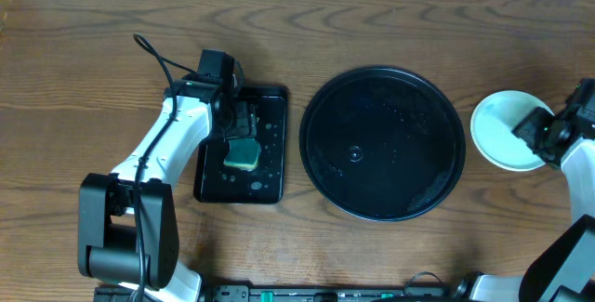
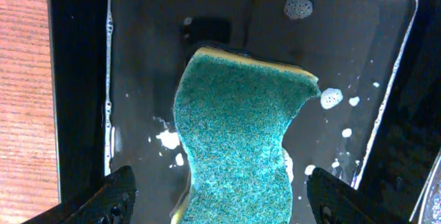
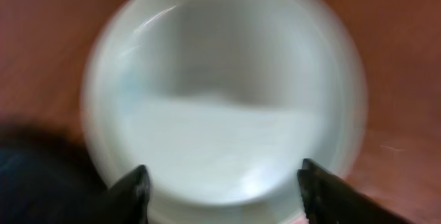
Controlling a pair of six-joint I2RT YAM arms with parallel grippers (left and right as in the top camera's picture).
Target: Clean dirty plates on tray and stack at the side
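Observation:
One pale blue-white plate (image 1: 502,130) lies on the bare wood at the side, right of the round black tray (image 1: 381,144); no other plates show. A faint bluish mark shows on it. The round tray holds no plate, only water drops. My right gripper (image 1: 544,135) hovers over the plate's right edge. In the right wrist view the plate (image 3: 220,93) is blurred, and the right gripper (image 3: 222,179) stands open over its near rim, holding nothing. My left gripper (image 1: 242,121) is open above a green sponge (image 2: 238,127), one finger on each side of it and apart from it.
The sponge (image 1: 244,156) lies in a small rectangular black tray (image 1: 270,116) wet with soapy water, left of the round tray. The left arm's base stands at the front left, with a cable looping behind it. Bare wood lies behind both trays.

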